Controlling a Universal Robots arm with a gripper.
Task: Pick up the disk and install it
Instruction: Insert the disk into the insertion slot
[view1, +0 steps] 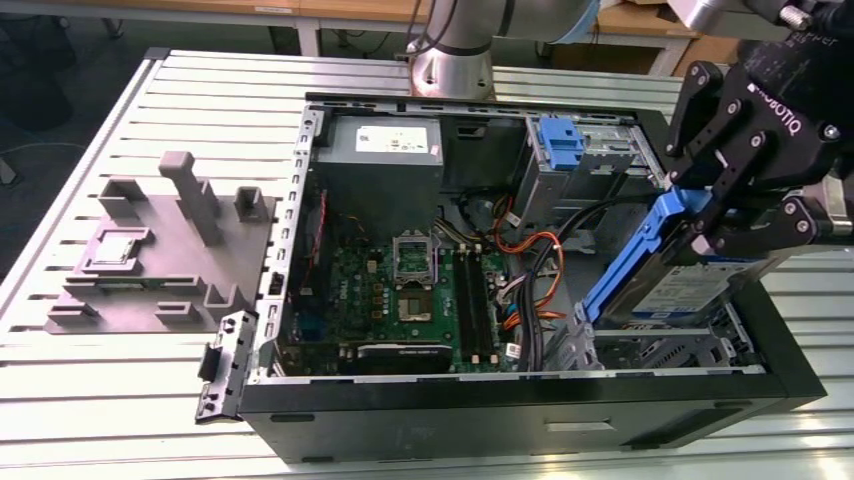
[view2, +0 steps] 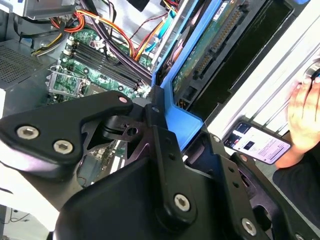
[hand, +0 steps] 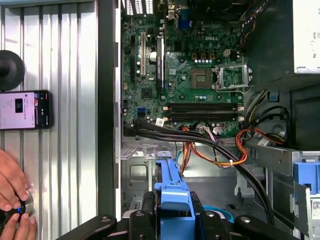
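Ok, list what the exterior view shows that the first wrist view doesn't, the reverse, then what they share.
Exterior view: the grey holder block on the table. First wrist view: a phone on the table, a person's hand near it. Shared: the gripper shut on the disk, held on edge over the open computer case, and the motherboard.

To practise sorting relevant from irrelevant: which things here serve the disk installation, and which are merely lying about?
Job in hand: disk, gripper holding it, drive bay, computer case.
Lying about: grey holder block, phone.
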